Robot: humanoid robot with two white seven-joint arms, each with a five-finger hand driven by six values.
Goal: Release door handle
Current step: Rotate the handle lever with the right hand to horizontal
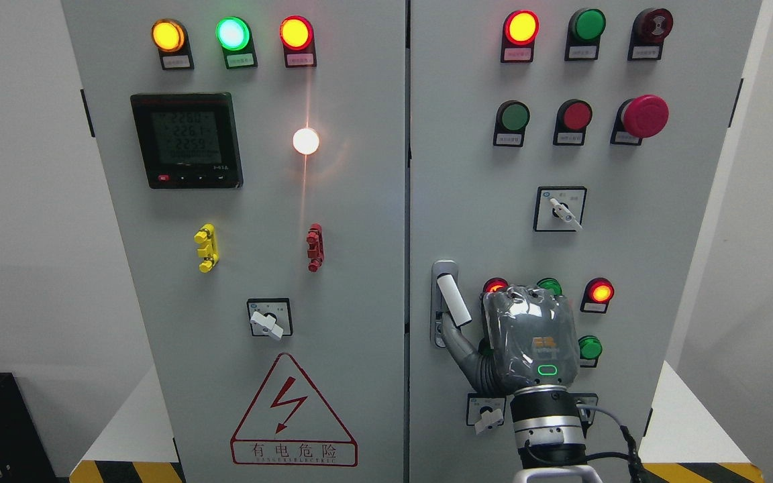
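Head view shows my right hand (527,342) raised against the right cabinet door (661,221), back of the palm toward the camera, with the door handle (452,302) just to the left of it. One of my fingers (460,345) reaches up and left to the lower end of that white lever and seems to touch it or sit just behind it; the others are hidden behind the palm, so I cannot tell whether they are curled or loose. To let go well, I would ease that digit off the lever first, then draw straight back from the door, keeping clear of the lit buttons (600,292) just right of my knuckles. No left hand shows.
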